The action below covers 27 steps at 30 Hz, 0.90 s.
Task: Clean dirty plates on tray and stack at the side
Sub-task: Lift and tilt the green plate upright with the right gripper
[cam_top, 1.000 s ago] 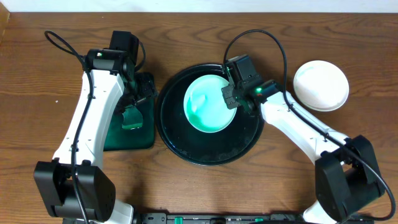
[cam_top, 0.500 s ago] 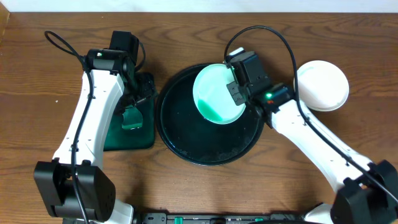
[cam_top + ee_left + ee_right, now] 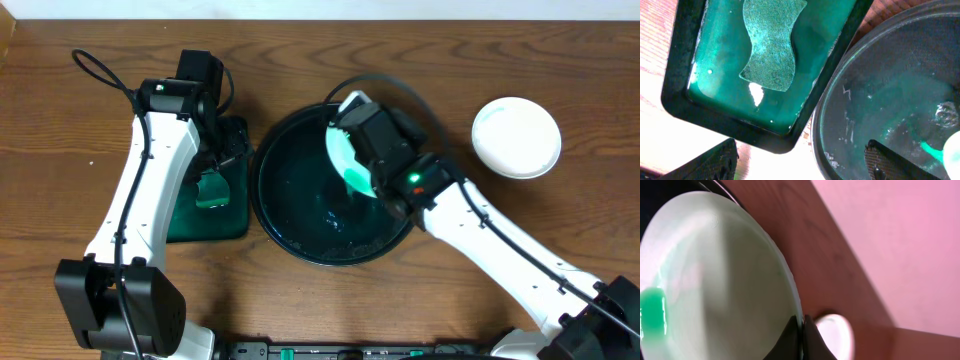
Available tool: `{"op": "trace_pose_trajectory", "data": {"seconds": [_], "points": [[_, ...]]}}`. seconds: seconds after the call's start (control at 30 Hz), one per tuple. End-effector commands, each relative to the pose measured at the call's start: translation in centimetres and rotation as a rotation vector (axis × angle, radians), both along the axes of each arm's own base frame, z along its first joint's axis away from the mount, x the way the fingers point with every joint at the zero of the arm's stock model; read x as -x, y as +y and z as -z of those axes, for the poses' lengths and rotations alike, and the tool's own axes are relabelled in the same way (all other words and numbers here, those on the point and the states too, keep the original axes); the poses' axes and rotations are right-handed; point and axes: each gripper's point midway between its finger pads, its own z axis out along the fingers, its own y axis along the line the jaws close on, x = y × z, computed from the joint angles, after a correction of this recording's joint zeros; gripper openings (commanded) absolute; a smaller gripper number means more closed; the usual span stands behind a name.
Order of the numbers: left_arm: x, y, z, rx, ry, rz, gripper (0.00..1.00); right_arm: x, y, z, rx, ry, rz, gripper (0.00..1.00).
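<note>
Jaws of the left gripper [image 3: 800, 145] stood wide apart, gripping nothing, above the right edge of the small green tray [image 3: 680, 60], where a sponge [image 3: 772, 45] lay in green liquid. Just beside it sat the round black tray [image 3: 290, 225], its floor wet with teal film. Over that tray's far right part, the right gripper [image 3: 801, 330] was clamped on the rim of a plate [image 3: 715, 280], steeply tilted, with a teal smear. A second plate [image 3: 515, 138], clean white, lay on the table [image 3: 60, 200], apart from the tray.
</note>
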Motion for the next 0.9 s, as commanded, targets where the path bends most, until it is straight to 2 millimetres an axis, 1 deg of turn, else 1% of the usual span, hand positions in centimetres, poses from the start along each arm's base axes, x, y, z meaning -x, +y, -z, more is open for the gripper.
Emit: {"op": "trace_pose_trajectory", "data": {"seconds": [0.0,0.37,0.53,0.6,0.73,0.87], "points": [[0.0,0.1,0.0,-0.006,0.002,0.013,0.82,0.6,-1.6,-3.3,0.248,-0.124,0.034,0.01],[0.0,0.1,0.0,-0.007,0.001,0.013,0.82,3.6,-0.4,-7.0,0.516,-0.267,0.064,0.01],[0.0,0.1,0.0,-0.007,0.001,0.013,0.82,4.8,0.4,-8.0,0.560,-0.312,0.074,0.01],[0.0,0.1,0.0,-0.007,0.001,0.013,0.82,5.6,0.4,-8.8,0.610,-0.340,0.091,0.01],[0.0,0.1,0.0,-0.007,0.001,0.013,0.82,6.3,0.7,-9.5,0.667,-0.359,0.094,0.01],[0.0,0.1,0.0,-0.007,0.002,0.013,0.82,7.1,1.3,-10.4,0.678,-0.399,0.110,0.01]]}}
